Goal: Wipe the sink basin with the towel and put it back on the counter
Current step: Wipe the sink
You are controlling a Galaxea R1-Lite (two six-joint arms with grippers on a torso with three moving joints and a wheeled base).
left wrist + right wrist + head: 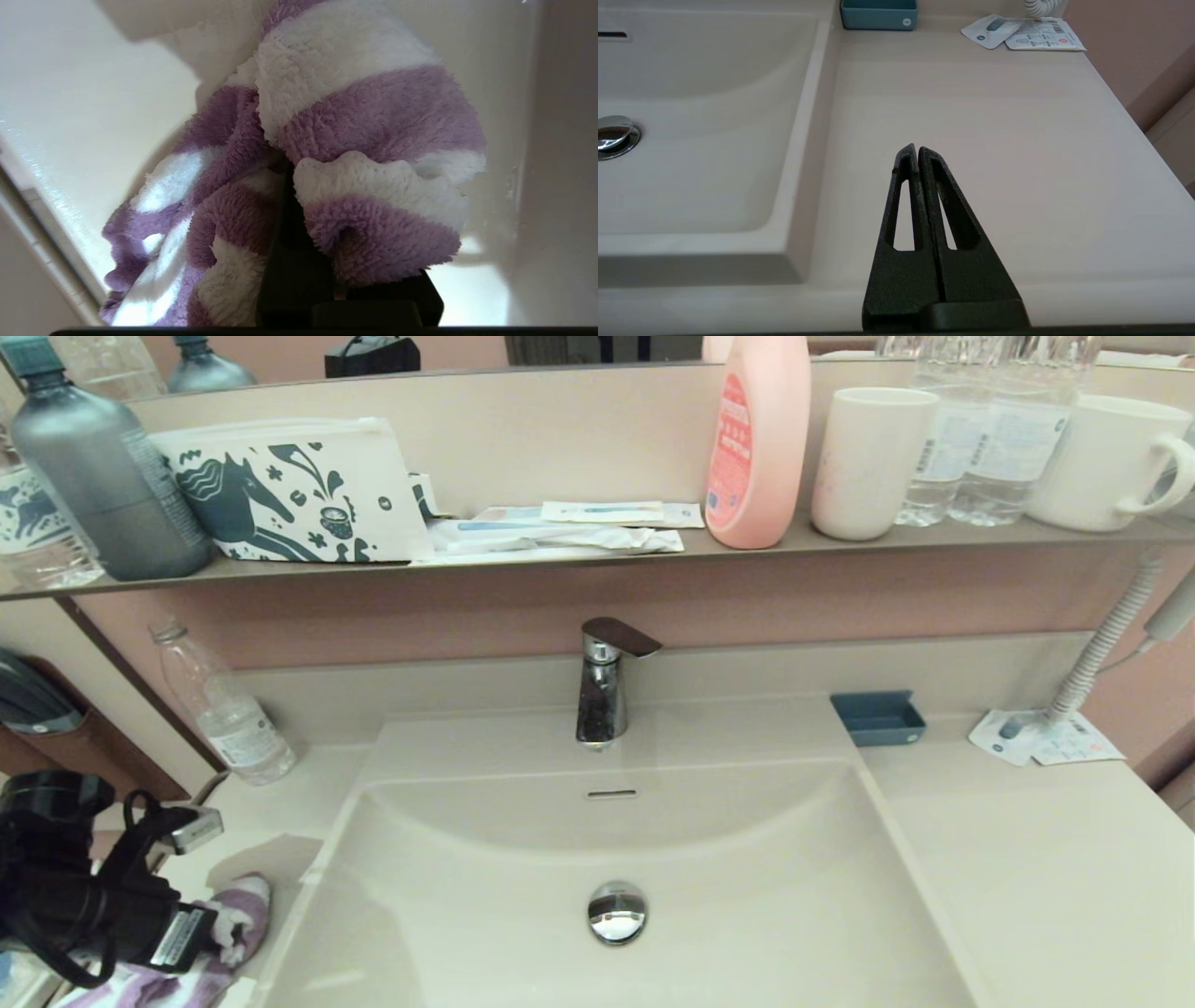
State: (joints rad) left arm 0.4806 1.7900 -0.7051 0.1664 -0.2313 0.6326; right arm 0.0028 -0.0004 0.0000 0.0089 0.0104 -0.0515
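Note:
The purple-and-white striped towel (229, 929) is bunched over the left part of the counter (280, 803), beside the front left rim of the sink basin (747, 877). My left gripper (217, 926) is shut on it. In the left wrist view the towel (364, 116) wraps over one dark finger (289, 261) and hides the tips; whether the cloth rests on the counter I cannot tell. The basin holds only its chrome drain plug (617, 912) and overflow slot (611, 793). My right gripper (916, 149) is shut and empty over the right counter (994, 140), outside the head view.
A chrome faucet (605, 691) stands behind the basin. A clear bottle (229, 709) is at the back left of the counter. A blue tray (878, 717), paper packets (1041, 737) and a coiled cord (1102, 644) are at the back right. The shelf (747, 546) above carries bottles, cups and a horse-print pouch (299, 490).

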